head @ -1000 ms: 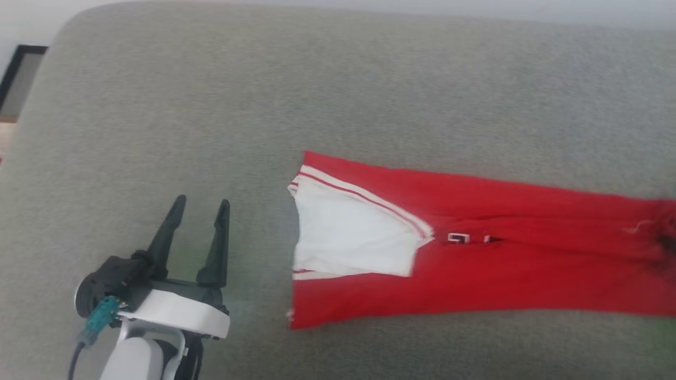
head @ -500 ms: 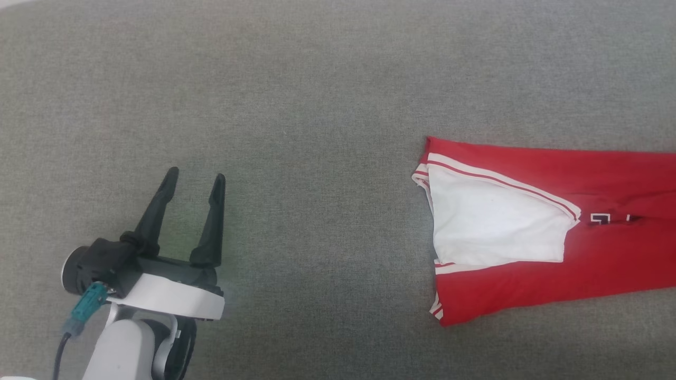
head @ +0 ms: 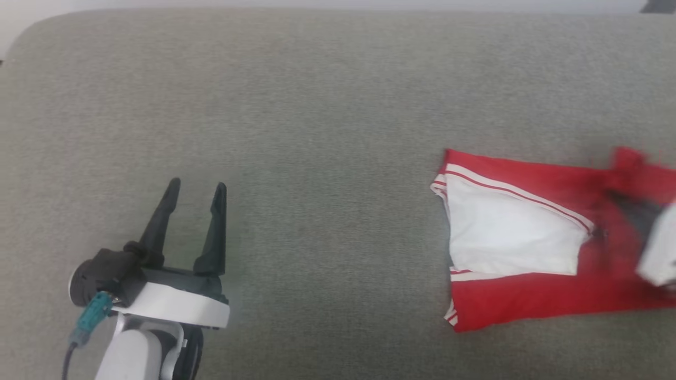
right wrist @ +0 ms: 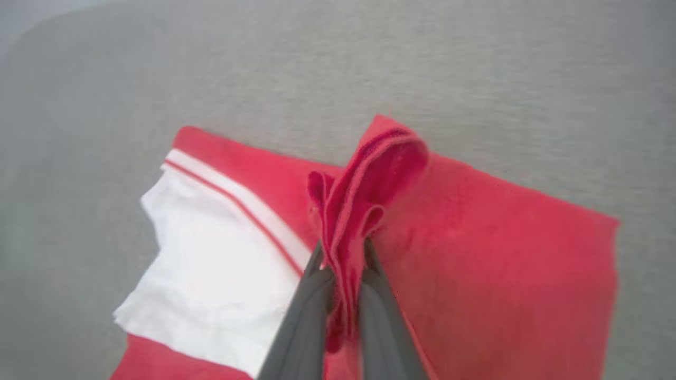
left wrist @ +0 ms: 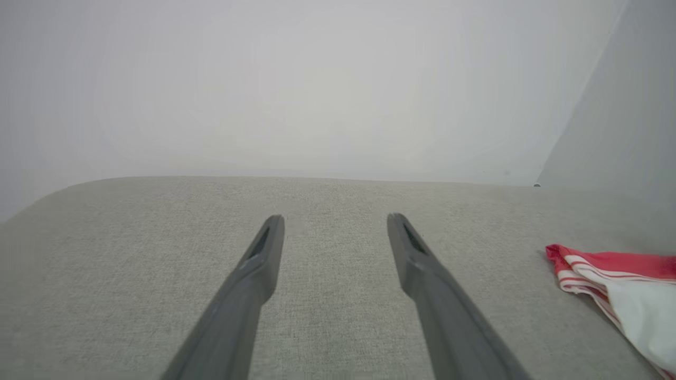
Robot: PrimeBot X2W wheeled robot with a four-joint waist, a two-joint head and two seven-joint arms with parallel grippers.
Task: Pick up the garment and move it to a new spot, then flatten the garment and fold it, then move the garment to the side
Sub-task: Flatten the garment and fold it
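The garment [head: 528, 301] lay on the right of the grey fabric bench [head: 317, 132], its long axis running left to right and its white sleeve [head: 507, 237] end pointing left. The right end effector [right wrist: 342, 261] was clamped on a bunched red fold. The left end effector [head: 197, 184] hung apart and empty, well away from the garment. A pale wall [left wrist: 317, 79] rose behind.
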